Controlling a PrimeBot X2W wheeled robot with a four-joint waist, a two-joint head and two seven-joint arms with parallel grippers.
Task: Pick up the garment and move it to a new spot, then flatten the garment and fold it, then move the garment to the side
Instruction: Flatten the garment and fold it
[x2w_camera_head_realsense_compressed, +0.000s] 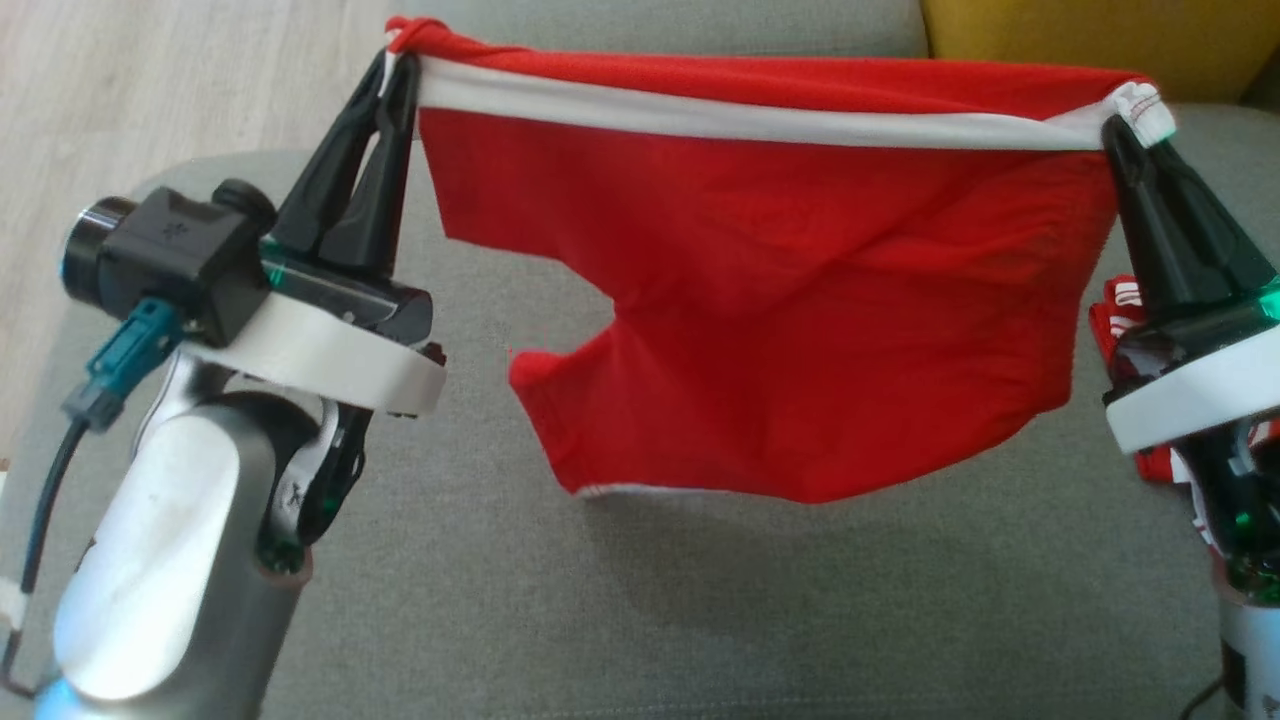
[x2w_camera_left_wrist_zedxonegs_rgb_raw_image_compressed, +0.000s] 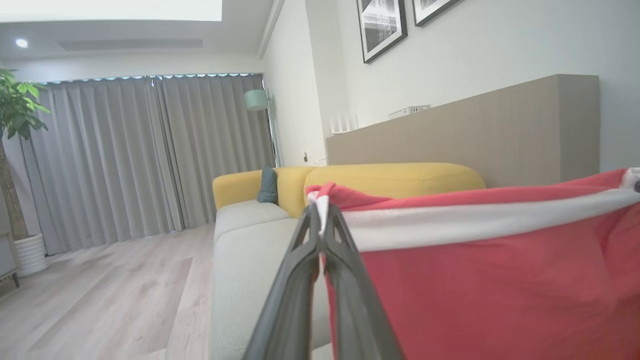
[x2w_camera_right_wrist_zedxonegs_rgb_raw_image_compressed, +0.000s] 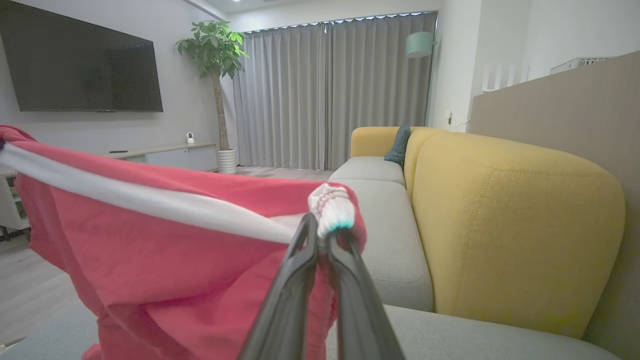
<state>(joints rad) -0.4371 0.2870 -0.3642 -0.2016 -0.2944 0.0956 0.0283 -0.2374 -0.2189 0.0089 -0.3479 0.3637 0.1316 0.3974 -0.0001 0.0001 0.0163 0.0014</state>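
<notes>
Red fabric garment with white band (x2w_camera_right_wrist_zedxonegs_rgb_raw_image_compressed: 150, 250) is held pinched at its bunched corner by the closed right gripper (x2w_camera_right_wrist_zedxonegs_rgb_raw_image_compressed: 320, 234), left of yellow padded sofa backrest (x2w_camera_right_wrist_zedxonegs_rgb_raw_image_compressed: 500, 225); grey seat cushion (x2w_camera_right_wrist_zedxonegs_rgb_raw_image_compressed: 390, 240) is seen at the backrest's foot.

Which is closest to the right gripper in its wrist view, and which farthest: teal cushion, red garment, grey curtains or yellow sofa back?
1. red garment, pinched by the right gripper.
2. yellow sofa back, close on the right.
3. teal cushion, farther along the sofa.
4. grey curtains, across the room, farthest.
</notes>
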